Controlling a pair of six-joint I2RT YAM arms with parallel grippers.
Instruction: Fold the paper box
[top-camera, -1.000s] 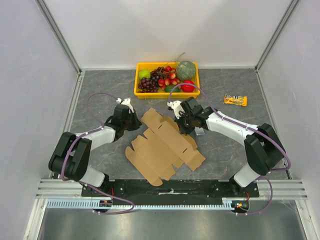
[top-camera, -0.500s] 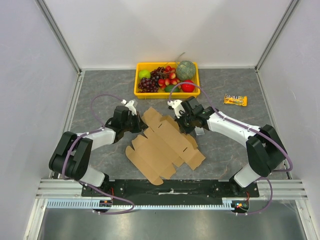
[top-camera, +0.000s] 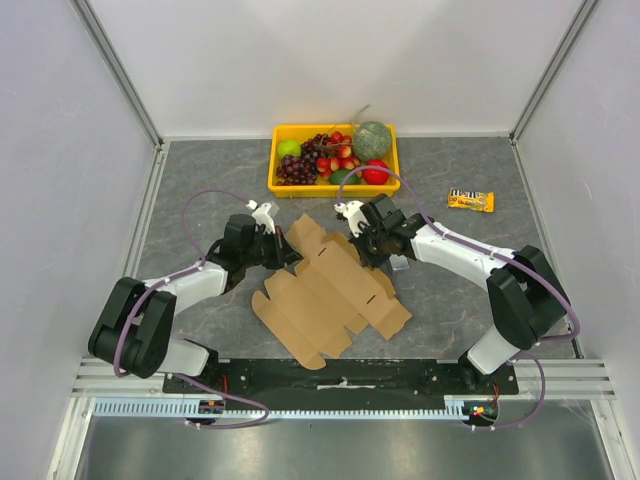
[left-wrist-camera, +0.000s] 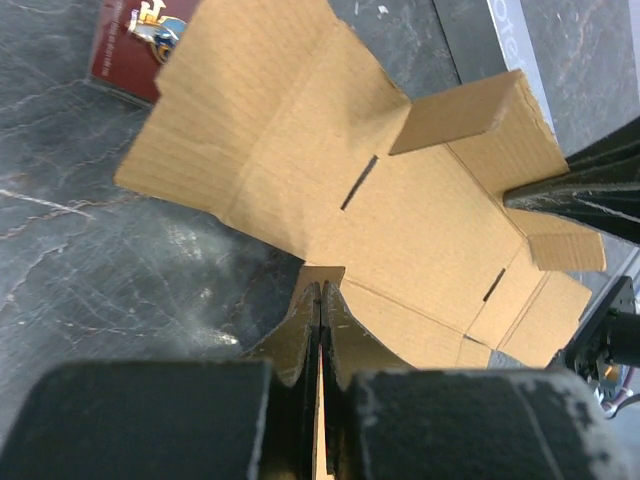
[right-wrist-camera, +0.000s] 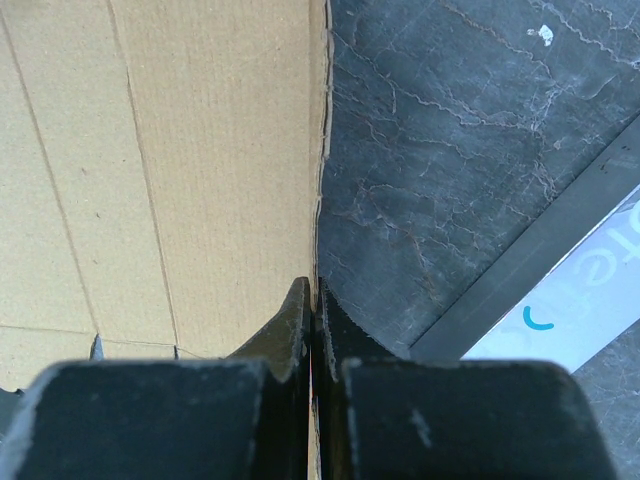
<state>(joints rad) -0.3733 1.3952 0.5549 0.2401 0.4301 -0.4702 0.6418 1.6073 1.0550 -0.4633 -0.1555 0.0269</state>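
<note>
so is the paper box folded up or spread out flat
Spread out, almost flat: the paper box lies as an open sheet on the table, only one long side panel with its end flaps raised; no carton shape.

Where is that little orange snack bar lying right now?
In the overhead view the snack bar lies on the table, far right side, just right of the yellow fruit tray and well apart from the paper box.

Behind paper box (top-camera: 330, 290), fruit tray (top-camera: 272, 162)
</note>
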